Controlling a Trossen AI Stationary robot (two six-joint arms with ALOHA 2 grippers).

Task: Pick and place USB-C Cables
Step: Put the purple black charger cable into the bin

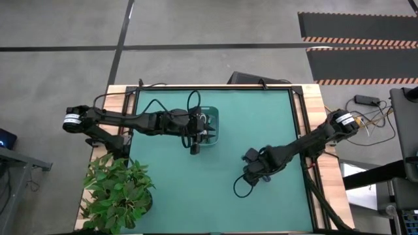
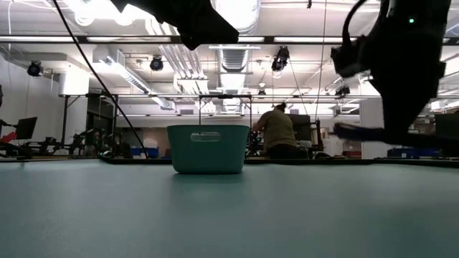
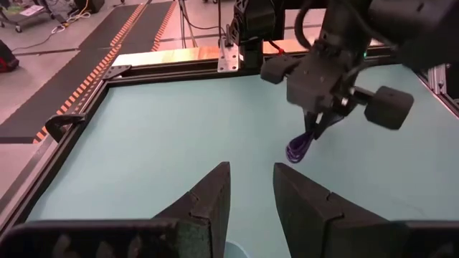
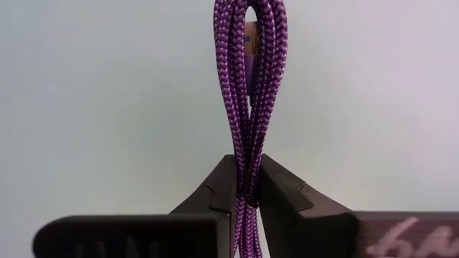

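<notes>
The dark purple braided cable bundle (image 4: 247, 86) sits in my shut right gripper (image 4: 247, 172), above the middle-right of the green mat (image 1: 261, 130). The left wrist view shows it hanging under that gripper (image 3: 297, 147). In the high view the right gripper (image 1: 253, 171) hides it. My left gripper (image 3: 251, 183) is open and holds nothing, over the teal basket (image 1: 208, 127) at the mat's far middle. The basket (image 2: 206, 149) rests on its base. I see no green, blue or white bundle on the mat. My right gripper pinches the purple bundle between its two fingers (image 4: 287, 193), across several strands side by side (image 4: 247, 183). The looped end (image 4: 247, 21) reaches out past the fingertips. The bundle hangs below the gripper; whether its lower end (image 3: 292, 154) touches the mat I cannot tell.
A potted plant (image 1: 117, 192) stands at the table's near-left corner. A loop of the right arm's black wire (image 1: 240, 186) hangs above the mat near the right gripper. A person (image 2: 276, 132) is in the room far behind the table. Open mat lies between basket and right gripper.
</notes>
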